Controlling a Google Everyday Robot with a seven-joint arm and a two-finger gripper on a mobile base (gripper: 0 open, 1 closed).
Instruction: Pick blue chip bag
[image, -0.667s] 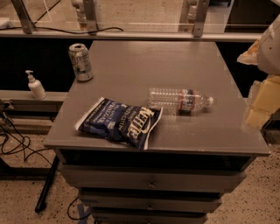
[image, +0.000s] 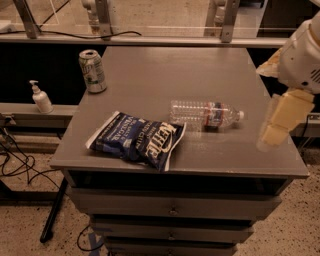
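Note:
The blue chip bag (image: 137, 140) is a crinkly navy bag with white "Kettle" lettering. It lies flat near the front left of the grey cabinet top (image: 165, 75). My gripper (image: 276, 124) hangs at the right edge of the view, over the cabinet's right front edge. It is well to the right of the bag and just right of the bottle's cap. It holds nothing that I can see.
A clear plastic water bottle (image: 205, 114) lies on its side between the bag and the gripper. A drink can (image: 92, 71) stands at the back left corner. A white pump bottle (image: 41, 97) stands on a lower ledge at the left. Cables (image: 15, 167) lie on the floor.
My arm and gripper have moved a little to the left, in over the cabinet's right edge. The bag, bottle and can have not moved.

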